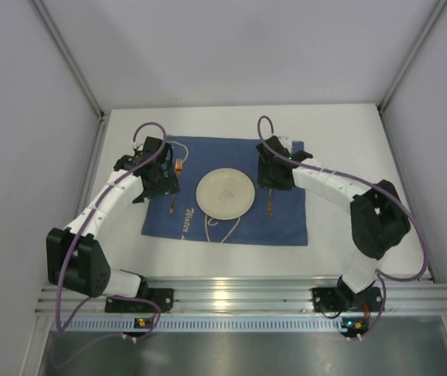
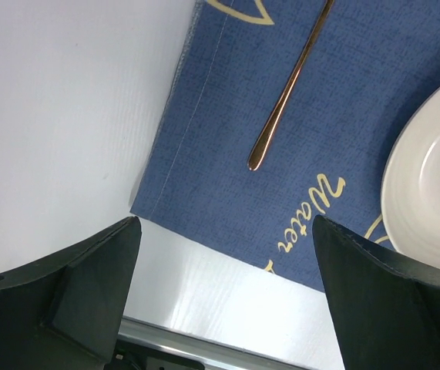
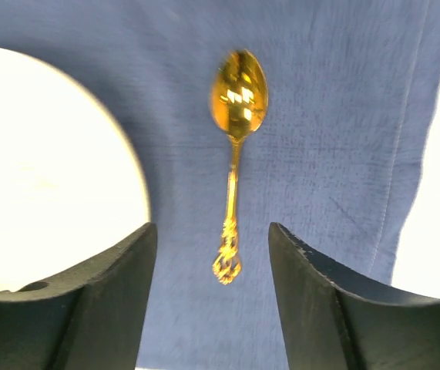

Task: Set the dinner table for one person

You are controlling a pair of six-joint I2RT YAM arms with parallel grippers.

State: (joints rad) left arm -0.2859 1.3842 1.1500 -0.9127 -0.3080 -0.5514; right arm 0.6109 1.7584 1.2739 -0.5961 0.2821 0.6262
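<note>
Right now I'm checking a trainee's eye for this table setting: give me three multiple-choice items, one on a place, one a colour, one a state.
1. Where does the gold spoon lie? A. on the placemat beside the plate; B. in a bowl; C. in a glass.
2. The placemat's colour? A. red; B. blue; C. green.
3. The right gripper is: A. shut on the spoon; B. shut on the plate; C. open, holding nothing.
Answers: A, it rests on cloth next to the plate; B, blue in all views; C, its fingers stand apart, clear of the spoon.
</note>
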